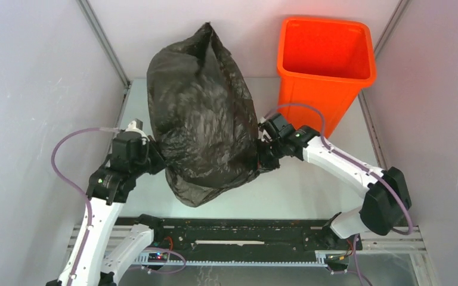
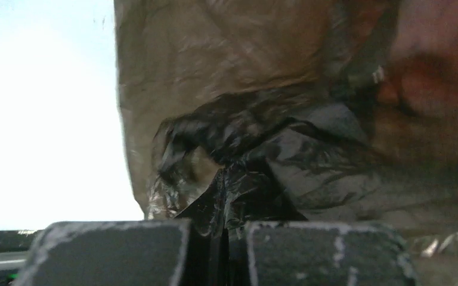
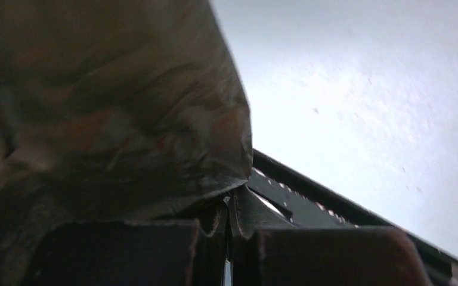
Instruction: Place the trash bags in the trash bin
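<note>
A large glossy black trash bag (image 1: 203, 116) hangs puffed up between my two arms, above the table in the middle of the top view. My left gripper (image 1: 154, 156) is shut on the bag's left edge; the pinched film (image 2: 232, 196) shows between its jaws in the left wrist view. My right gripper (image 1: 261, 149) is shut on the bag's right edge, with a fold of film (image 3: 226, 208) pinched in the right wrist view. The tall orange trash bin (image 1: 325, 65) stands upright at the back right, open and apart from the bag.
Grey enclosure walls stand on the left, back and right. A black rail (image 1: 244, 232) with the arm bases runs along the near edge. The bin stands just behind my right arm's wrist.
</note>
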Controlling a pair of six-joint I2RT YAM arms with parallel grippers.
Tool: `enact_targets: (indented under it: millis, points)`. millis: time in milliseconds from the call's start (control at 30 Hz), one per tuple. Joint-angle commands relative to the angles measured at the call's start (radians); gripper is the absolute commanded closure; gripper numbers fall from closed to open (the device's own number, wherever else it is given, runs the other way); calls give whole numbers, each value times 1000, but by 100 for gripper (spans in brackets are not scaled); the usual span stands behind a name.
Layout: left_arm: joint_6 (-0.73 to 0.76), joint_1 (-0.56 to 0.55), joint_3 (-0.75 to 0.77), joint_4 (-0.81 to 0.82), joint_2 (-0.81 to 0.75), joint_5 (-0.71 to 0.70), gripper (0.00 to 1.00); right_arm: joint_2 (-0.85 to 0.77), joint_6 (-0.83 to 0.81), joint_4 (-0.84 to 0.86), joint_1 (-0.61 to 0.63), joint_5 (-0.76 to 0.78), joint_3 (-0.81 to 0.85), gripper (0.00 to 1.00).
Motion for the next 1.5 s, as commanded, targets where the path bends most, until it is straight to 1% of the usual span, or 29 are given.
enact_targets:
  millis: [0,33,100,133,167,233,267,300,333,367,433,467,500,567,633,667,733,800,867,900,1000,1100,1200,1367,1400,1467]
  points:
    - [10,79,216,85,20,99,100,-75,-14,-23,-71,-39,117,100]
    - [20,87,386,112,78,141,100,-65,-22,-37,-96,-45,182,100]
    - [19,89,686,151,205,228,100,-13,-57,-116,-127,-40,389,100]
    - [9,88,848,187,271,277,100,24,-83,-167,-128,-33,535,100]
    - [-12,88,997,221,328,314,100,64,-109,-220,-116,-21,738,100]
    - [-51,88,1223,292,422,367,100,138,-164,-311,-65,26,1022,100]
    - [-56,88,1272,311,445,378,100,168,-189,-343,-39,55,1123,100]
    - [-47,88,1261,319,445,379,100,181,-207,-360,-19,74,1173,100]
    - [-23,88,1183,320,404,371,100,180,-213,-358,-7,84,1162,100]
    - [-10,88,1058,306,352,341,100,159,-214,-329,-1,89,1097,100]
    - [-18,89,758,212,232,222,100,73,-184,-260,-4,89,842,100]
    - [-43,91,594,163,173,185,100,33,-155,-231,-14,80,709,100]
    - [-71,99,448,131,125,187,100,-5,-123,-200,-24,63,570,100]
    - [-123,102,206,150,30,271,100,-82,-61,-147,-42,20,337,100]
    - [-201,103,63,230,-76,320,100,-149,-25,-109,-43,-5,192,100]
    - [-216,103,39,276,-120,317,100,-171,-27,-110,-36,3,161,100]
    - [-210,103,70,325,-145,312,100,-197,-47,-115,-30,20,173,100]
    - [-200,102,161,359,-75,380,100,-199,-63,-119,-32,19,227,100]
    - [-220,96,242,410,-1,457,100,-173,-79,-144,-27,18,323,100]
    - [-234,89,280,464,27,477,100,-154,-85,-160,-21,13,376,100]
    - [-264,81,397,528,90,504,100,-95,-98,-222,17,18,540,100]
    - [-301,80,476,554,130,518,100,-70,-88,-259,48,31,647,100]
    - [-349,80,497,584,141,526,100,-97,-49,-242,48,17,664,100]
    - [-455,77,504,672,152,539,100,-162,1,-190,40,7,614,100]
    - [-487,66,500,688,153,525,100,-168,25,-173,37,7,600,99]
    - [-507,-30,484,736,154,435,100,-175,92,-102,34,-28,574,99]
